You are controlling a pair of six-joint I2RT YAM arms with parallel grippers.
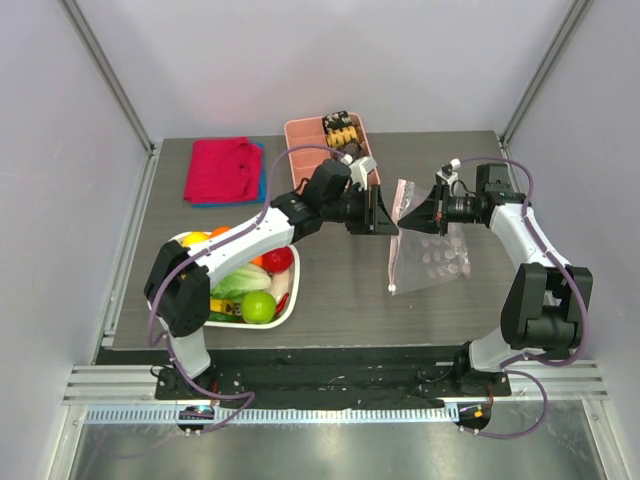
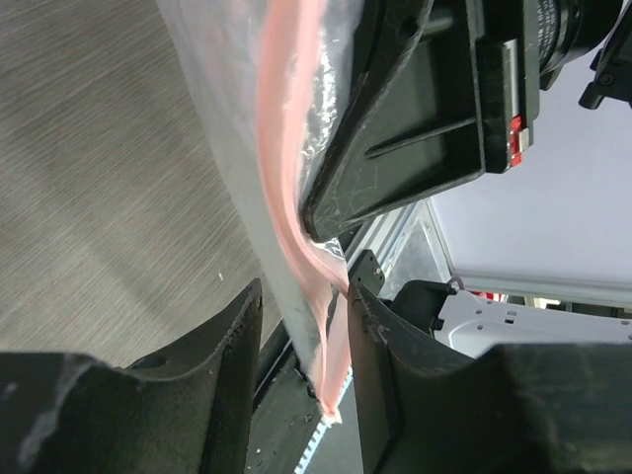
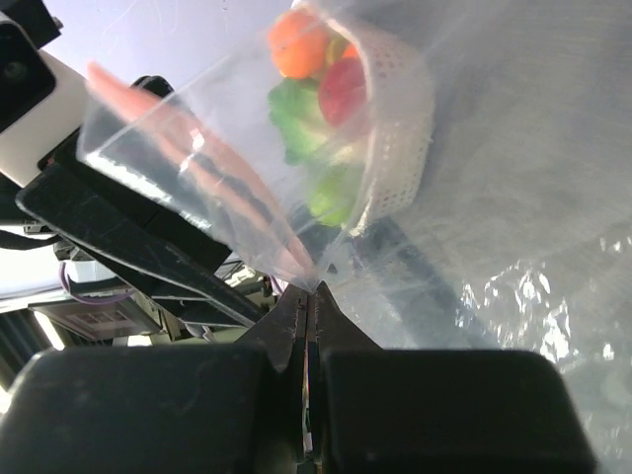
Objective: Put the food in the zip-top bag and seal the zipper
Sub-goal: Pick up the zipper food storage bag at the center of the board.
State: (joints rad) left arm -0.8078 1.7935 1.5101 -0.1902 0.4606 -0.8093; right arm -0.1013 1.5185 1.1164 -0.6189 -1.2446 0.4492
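Clear dotted zip-top bag (image 1: 430,250) hangs crumpled, pink-edged.

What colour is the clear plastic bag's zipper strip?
Pale pink zipper strip, clearest in left wrist view.

Bag raised right of centre between both grippers; food in the basket at the near left.

The clear dotted plastic zip-top bag (image 1: 432,255) trails down onto the dark wood-grain table (image 1: 340,300). Its pale-pink zipper strip (image 1: 404,192) is lifted between the left gripper (image 1: 387,212) on its left and the right gripper (image 1: 420,214) on its right. The white oval mesh basket (image 1: 294,300) holds the colourful toy food (image 1: 258,306). At the far left, a red folded cloth (image 1: 220,168) lies on a blue folded cloth (image 1: 260,180). Right of them stands the pink plastic compartment tray (image 1: 300,140), with dark and yellow snack pieces (image 1: 340,128) in a far compartment.
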